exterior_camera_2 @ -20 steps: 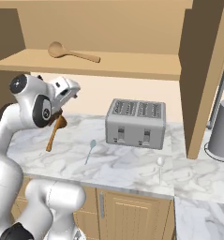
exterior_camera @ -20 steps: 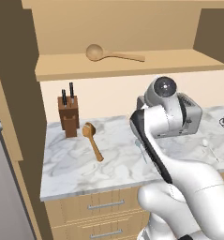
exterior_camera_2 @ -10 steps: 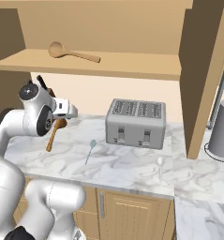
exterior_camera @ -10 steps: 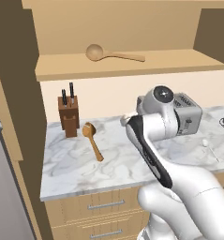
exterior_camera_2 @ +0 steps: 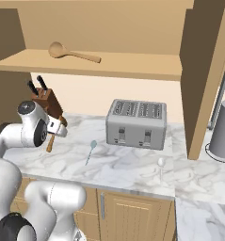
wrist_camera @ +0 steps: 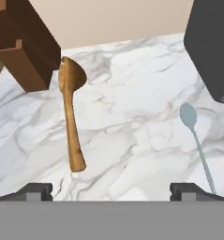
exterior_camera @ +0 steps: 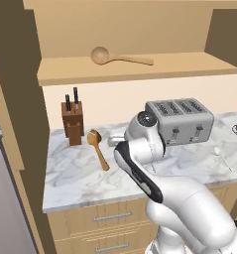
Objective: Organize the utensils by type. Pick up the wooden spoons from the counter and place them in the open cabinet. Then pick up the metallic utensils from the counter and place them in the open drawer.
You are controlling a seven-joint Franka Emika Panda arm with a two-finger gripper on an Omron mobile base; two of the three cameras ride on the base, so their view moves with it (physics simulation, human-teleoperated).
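Tan wood framed the open cabinet (exterior_camera: 130,72), where one wooden spoon (exterior_camera: 118,56) already lay on the shelf, bowl to the left and handle pointing right. Below it, on the marbled counter (exterior_camera: 80,173), a second wooden spoon (wrist_camera: 70,115) rested flat just beside the dark knife block (exterior_camera: 72,123), its bowl near the block and its handle running toward the counter's front edge. The gripper (wrist_camera: 111,190) hung low over the stone with its jaws spread wide and nothing between them; in the hand view that spoon lay ahead of the left fingertip (wrist_camera: 36,191), apart from it, while a bluish metal spoon (wrist_camera: 196,140) lay ahead of the right fingertip, its handle reaching almost to that tip. A whitish metal spoon (exterior_camera_2: 160,165) sat farther right on the counter, in front of the grey toaster (exterior_camera_2: 136,123). Compared with a second earlier, the hand had dropped from above toaster height down toward the counter and turned toward the knife block, while both wooden spoons stayed where they were.
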